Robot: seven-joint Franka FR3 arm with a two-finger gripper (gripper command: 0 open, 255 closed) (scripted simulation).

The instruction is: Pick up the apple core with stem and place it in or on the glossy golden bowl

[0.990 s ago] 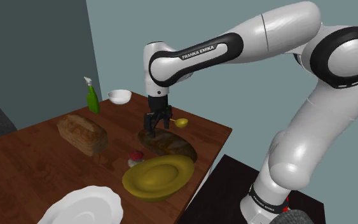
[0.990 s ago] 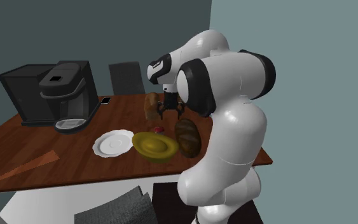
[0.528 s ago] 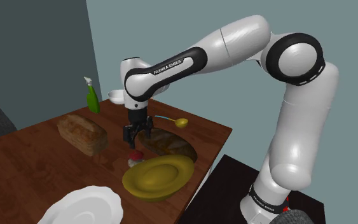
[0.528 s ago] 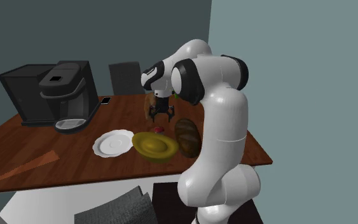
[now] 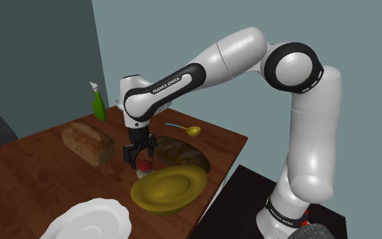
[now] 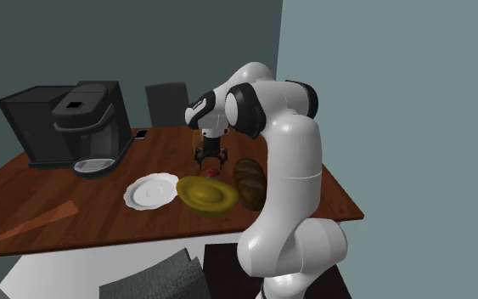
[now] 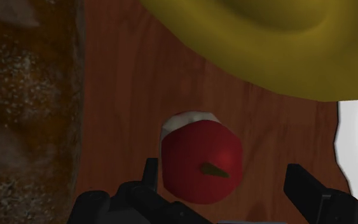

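Note:
The apple core [image 7: 199, 162] is red with a pale bitten end and a brown stem, lying on the wooden table beside the golden bowl [image 7: 266, 44]. My black gripper [image 7: 222, 175] hangs open just above it, and its fingertips [image 7: 151, 170] stand apart on either side without touching it. In the shoulder view the gripper [image 5: 139, 155] points down over the apple core [image 5: 144, 168], right behind the rim of the shallow golden bowl [image 5: 169, 189]. From the second exterior view the gripper [image 6: 210, 157] is over the apple core [image 6: 210, 173], behind the bowl [image 6: 205, 193].
A crusty bread loaf [image 5: 87, 142] lies toward the shoulder view's left and a dark round loaf [image 5: 179, 153] just beyond the gripper. A white plate [image 5: 91, 221], a green spray bottle [image 5: 98, 103], a yellow spoon [image 5: 191, 130] and a coffee machine [image 6: 88, 127] also stand on the table.
The arm has swung toward the shoulder view's left and lowered, carrying the open gripper from over the dark round loaf to just above the apple core. Nothing else moved.

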